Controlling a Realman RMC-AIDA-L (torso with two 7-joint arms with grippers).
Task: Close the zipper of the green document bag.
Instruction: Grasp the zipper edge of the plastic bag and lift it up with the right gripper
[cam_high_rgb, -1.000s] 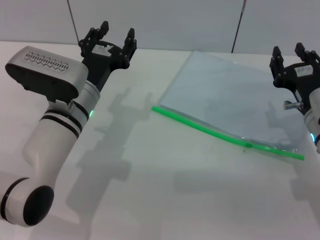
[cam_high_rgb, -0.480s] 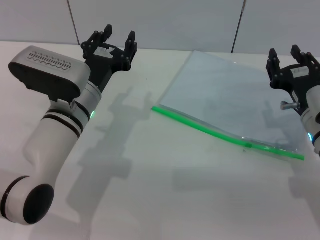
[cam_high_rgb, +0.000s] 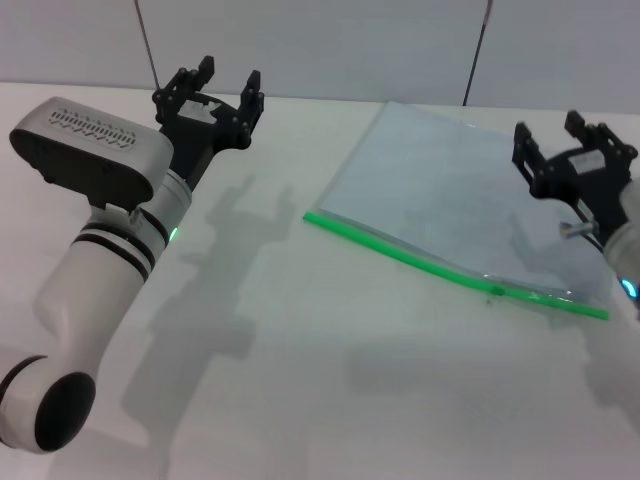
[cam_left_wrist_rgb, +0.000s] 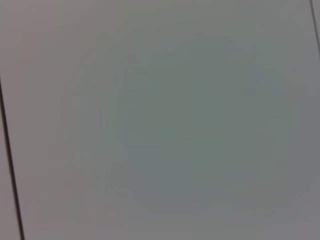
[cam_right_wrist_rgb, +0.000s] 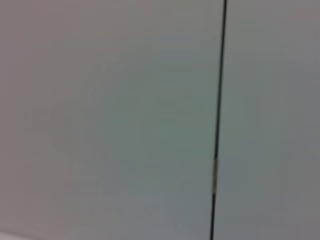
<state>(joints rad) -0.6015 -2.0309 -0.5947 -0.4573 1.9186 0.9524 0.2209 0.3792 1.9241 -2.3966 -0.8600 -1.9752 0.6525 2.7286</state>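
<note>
The green document bag (cam_high_rgb: 450, 205) lies flat on the white table, a translucent pale blue pouch right of centre in the head view. Its zipper (cam_high_rgb: 400, 254) is a bright green strip along the near edge, with the small slider tab (cam_high_rgb: 495, 292) toward the right end. My left gripper (cam_high_rgb: 228, 82) is open at the far left of the table, well away from the bag. Above the bag's right side, my right gripper (cam_high_rgb: 560, 139) is open with nothing between its fingers. Both wrist views show only the grey wall.
The white table (cam_high_rgb: 320, 400) stretches bare in front of the bag. A grey panelled wall (cam_high_rgb: 330, 40) with dark seams rises behind the table. My left arm's white body (cam_high_rgb: 100, 260) fills the left foreground.
My right gripper has moved left and slightly down, over the bag's right side. The left gripper has shifted a little to the left. The bag has not moved.
</note>
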